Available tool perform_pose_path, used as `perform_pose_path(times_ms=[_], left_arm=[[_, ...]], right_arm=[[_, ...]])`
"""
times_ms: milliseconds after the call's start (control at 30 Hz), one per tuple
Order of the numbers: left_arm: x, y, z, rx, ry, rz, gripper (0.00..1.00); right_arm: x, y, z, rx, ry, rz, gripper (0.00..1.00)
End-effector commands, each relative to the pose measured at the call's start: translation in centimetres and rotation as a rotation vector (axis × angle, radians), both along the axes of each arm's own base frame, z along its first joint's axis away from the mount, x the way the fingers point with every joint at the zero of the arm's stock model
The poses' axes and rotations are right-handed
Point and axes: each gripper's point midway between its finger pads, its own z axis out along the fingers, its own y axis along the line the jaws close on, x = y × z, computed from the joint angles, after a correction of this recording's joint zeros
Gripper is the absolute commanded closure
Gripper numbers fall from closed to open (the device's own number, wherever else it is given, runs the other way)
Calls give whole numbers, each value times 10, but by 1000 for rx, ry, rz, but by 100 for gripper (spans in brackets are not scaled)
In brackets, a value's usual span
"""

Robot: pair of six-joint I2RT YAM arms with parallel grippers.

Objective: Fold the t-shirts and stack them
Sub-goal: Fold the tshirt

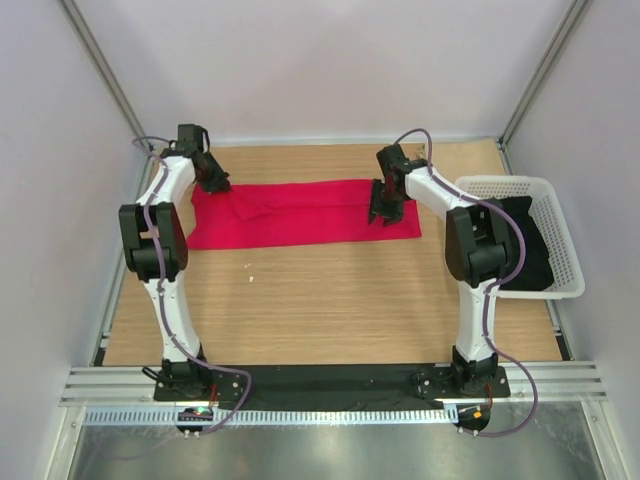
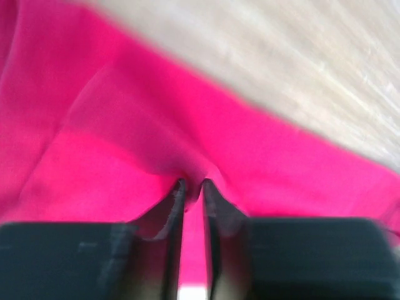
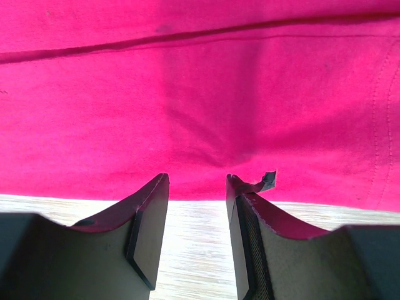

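Left hand (image 2: 192, 182) pinches t-shirt (image 1: 300, 215), long axis left-right.

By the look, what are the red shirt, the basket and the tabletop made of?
Red t-shirt: soft matte knit cloth, likely cotton. It wrinkles, and stitched hems show in the right wrist view.
Basket: white moulded plastic with lattice walls and a slight sheen.
Table: wood-grain top, probably laminate or veneer; can't tell which.
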Motion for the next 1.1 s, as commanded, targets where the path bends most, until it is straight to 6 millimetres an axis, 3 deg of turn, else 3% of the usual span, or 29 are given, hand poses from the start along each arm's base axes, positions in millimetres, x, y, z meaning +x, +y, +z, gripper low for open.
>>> perform_pose_path(times_ms=[0,33,67,167,200,267,367,400,500,533,600,767,933,1067], left_arm=[[43,-1,16,11,-116,-40,79],[49,2,21,20,-128,-36,73],[59,6,35,42,-162,-32,60],[59,7,56,54,-186,-40,50],[56,7,68,59,-201,-40,49],[43,13,73,92,-179,-30,46],[12,23,76,136,-131,3,50],[-7,21,66,120,-89,9,51],[-37,15,48,83,-30,23,58],[-60,11,32,65,17,20,58],[-83,8,12,50,70,28,61],[-105,8,-19,57,170,45,61],[-111,13,-41,71,261,88,58],[-118,25,-69,126,366,85,57]], right_arm=[[-4,-5,27,3,-44,2,52],[-5,-7,28,3,-47,2,52],[-6,-7,28,3,-47,2,52],[-9,-6,26,12,-47,-1,52],[-10,-6,24,13,-42,0,52],[-8,-5,20,18,-38,-2,52],[-4,-5,17,16,-42,3,52],[0,-7,16,5,-48,-2,52],[9,-22,10,-67,-48,-23,51],[11,-29,9,-80,-43,-31,51],[20,-44,7,-120,-48,-49,51],[38,-61,2,-165,-38,-71,51],[30,-75,-10,-197,-3,-97,51],[10,-88,-26,-227,51,-111,51]])
